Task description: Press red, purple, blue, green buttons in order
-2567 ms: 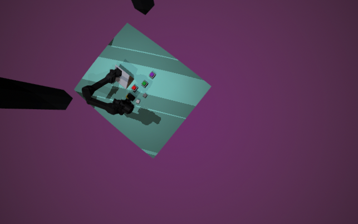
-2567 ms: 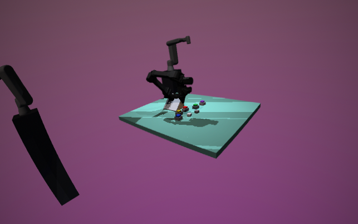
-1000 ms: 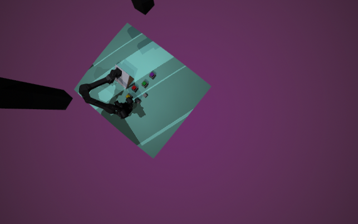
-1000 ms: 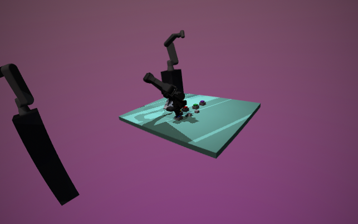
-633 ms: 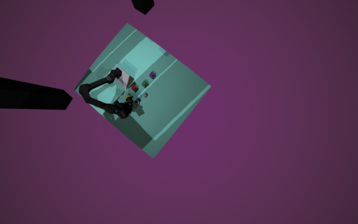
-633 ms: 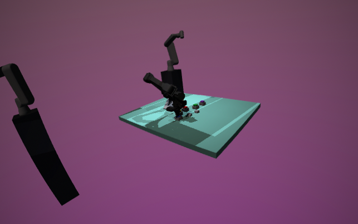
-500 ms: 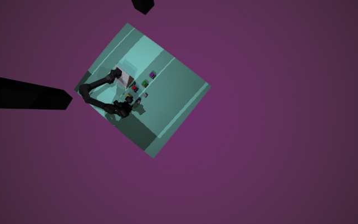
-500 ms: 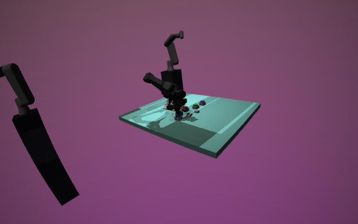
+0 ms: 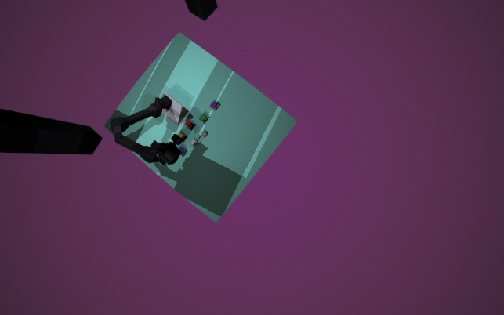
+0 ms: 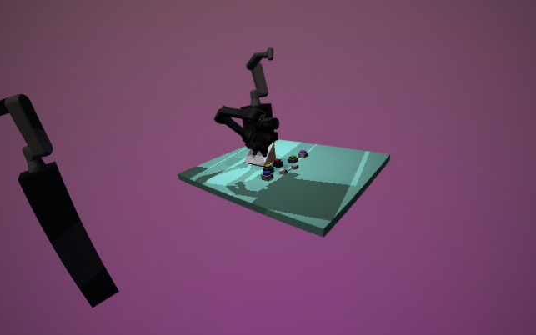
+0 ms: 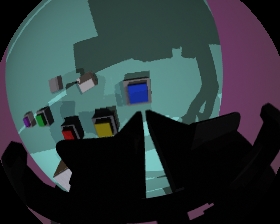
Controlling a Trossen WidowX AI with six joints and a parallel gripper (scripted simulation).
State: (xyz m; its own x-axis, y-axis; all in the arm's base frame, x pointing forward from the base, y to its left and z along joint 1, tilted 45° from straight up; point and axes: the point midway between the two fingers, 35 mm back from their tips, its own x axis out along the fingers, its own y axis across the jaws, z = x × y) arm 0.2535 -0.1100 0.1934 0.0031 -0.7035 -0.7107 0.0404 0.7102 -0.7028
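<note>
My gripper [image 10: 266,155] [image 11: 143,115] is shut and empty, raised above the table near the blue and yellow buttons. The blue button [image 9: 181,150] [image 10: 267,172] [image 11: 138,93] lies just beyond the fingertips in the wrist view, with its cap up and a visible gap to the fingers. The red button [image 9: 189,123] [image 10: 277,160] [image 11: 68,134], green button [image 9: 203,117] [image 10: 293,157] [image 11: 40,119] and purple button [image 9: 214,105] [image 10: 303,152] [image 11: 27,120] stand apart from the gripper, the purple one farthest. In the top view the arm hides the fingertips.
A yellow button [image 9: 181,135] [image 10: 268,166] [image 11: 104,130] stands between red and blue. Two small greyish blocks, one [image 9: 194,142] [image 10: 283,171] [image 11: 87,83] and another [image 9: 204,134] [image 10: 294,167] [image 11: 56,84], lie beside the button row. A pale wedge [image 9: 175,108] [image 11: 64,179] stands near the red button.
</note>
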